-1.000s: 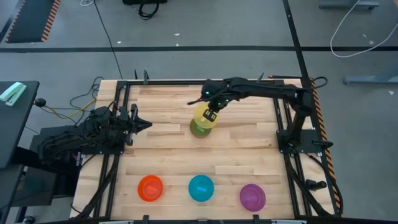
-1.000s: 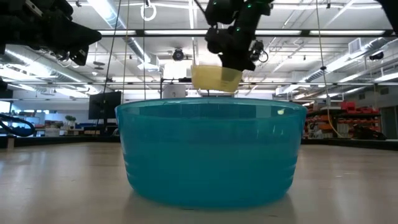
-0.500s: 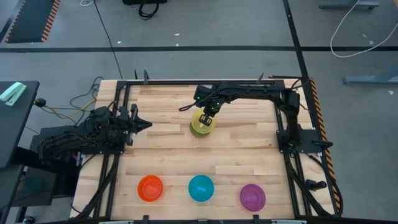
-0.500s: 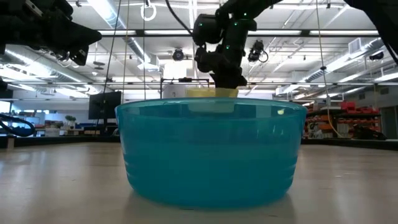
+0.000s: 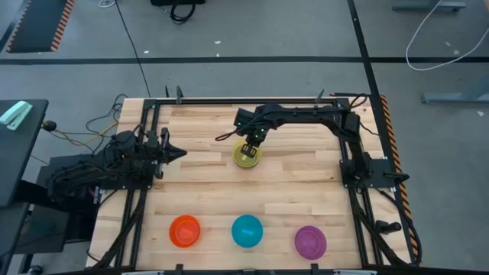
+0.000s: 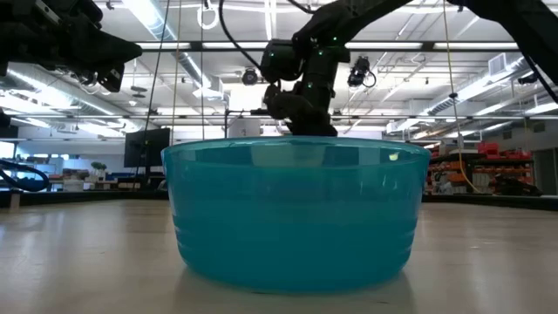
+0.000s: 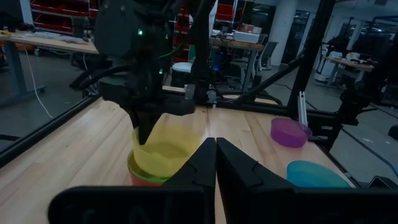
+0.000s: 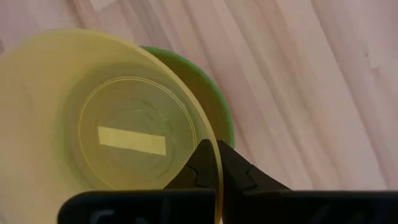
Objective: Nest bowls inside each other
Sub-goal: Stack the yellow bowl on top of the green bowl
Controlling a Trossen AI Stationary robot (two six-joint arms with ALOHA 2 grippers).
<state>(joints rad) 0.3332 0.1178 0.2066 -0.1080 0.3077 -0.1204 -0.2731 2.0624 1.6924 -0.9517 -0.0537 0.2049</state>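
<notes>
My right gripper (image 5: 251, 142) is near the table's middle, shut on the yellow bowl (image 5: 246, 154). The yellow bowl's lower part is inside the olive green bowl (image 8: 219, 107), which sits in a red bowl on the wood. In the left wrist view the yellow bowl (image 7: 166, 148) rises out of the green one under that gripper. The orange bowl (image 5: 184, 231), blue bowl (image 5: 247, 231) and purple bowl (image 5: 310, 241) stand in a row by the near edge. In the low view the blue bowl (image 6: 296, 214) hides the yellow one. My left gripper (image 5: 180, 153) waits shut at the left. My right gripper pinches the yellow bowl's rim (image 8: 214, 138) on its far side, one finger inside the bowl and one outside. The fingers come steeply from above. The bowl is upright in the green bowl; whether its bottom rests there I cannot tell.
A black metal frame (image 5: 150, 130) runs along the table's left, far and right sides. Bare wood lies between the stacked bowls and the row of three by the near edge.
My right gripper has gone down with the yellow bowl. The bowl was clear above the green bowl; it is now inside it and has dropped behind the blue bowl's rim in the low view.
</notes>
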